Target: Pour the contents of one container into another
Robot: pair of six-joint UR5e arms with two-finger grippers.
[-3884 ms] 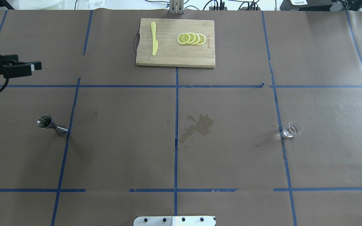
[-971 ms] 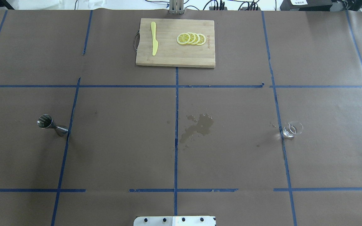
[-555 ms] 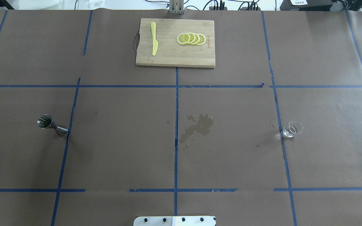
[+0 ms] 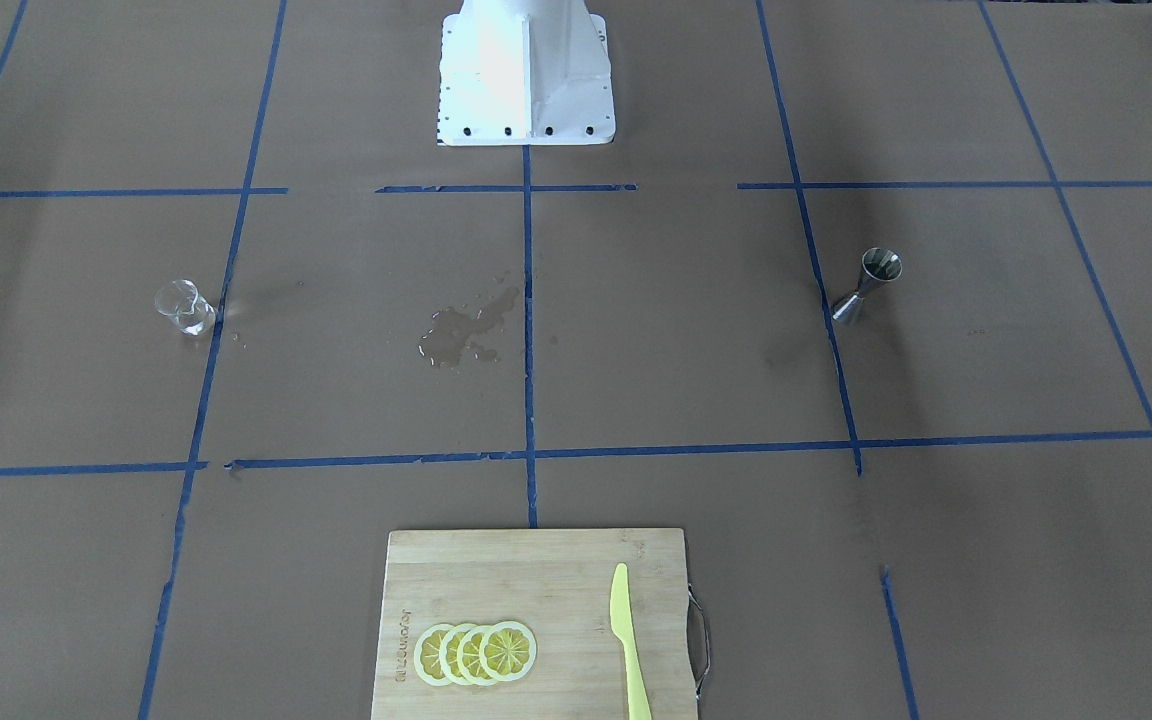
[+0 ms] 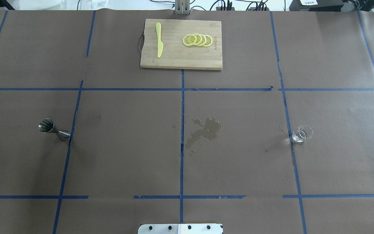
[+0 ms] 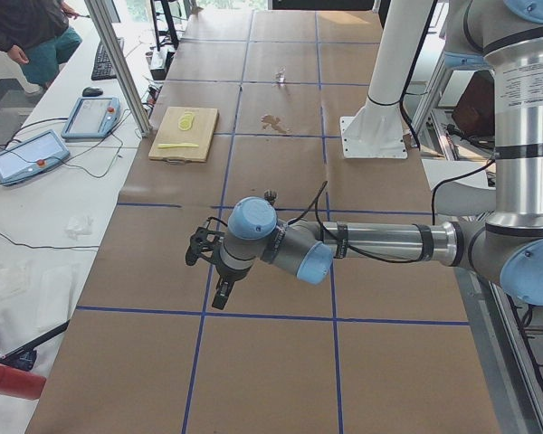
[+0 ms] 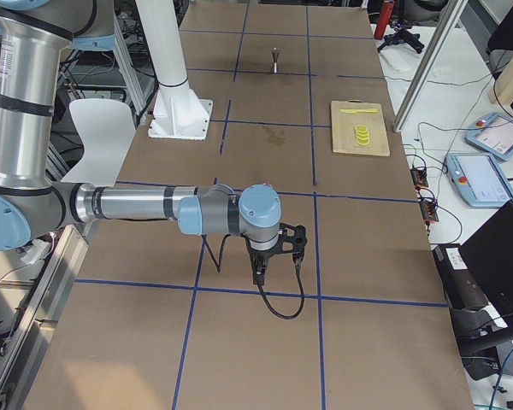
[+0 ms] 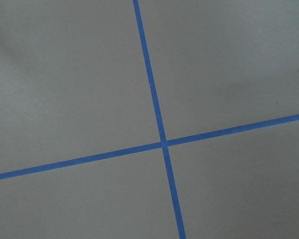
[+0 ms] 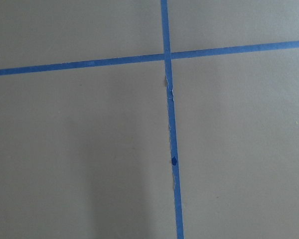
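Left gripper low over the brown paper at the table's left end, fingers pointing down, a blue tape cross under its wrist camera; spread wide open. Right gripper low over the opposite end, above another tape cross, equally wide open. Inward of the left gripper, upright beside a tape line: the steel jigger, upper cone dark inside, contents unreadable. Inward of the right gripper, well apart from the jigger: the clear glass cup, upright, seemingly a little clear liquid at its bottom. Between the two containers, near the centre line, a wet spill. Beyond that, far from both grippers: a wooden cutting board carrying overlapping lemon slices and a yellow knife.
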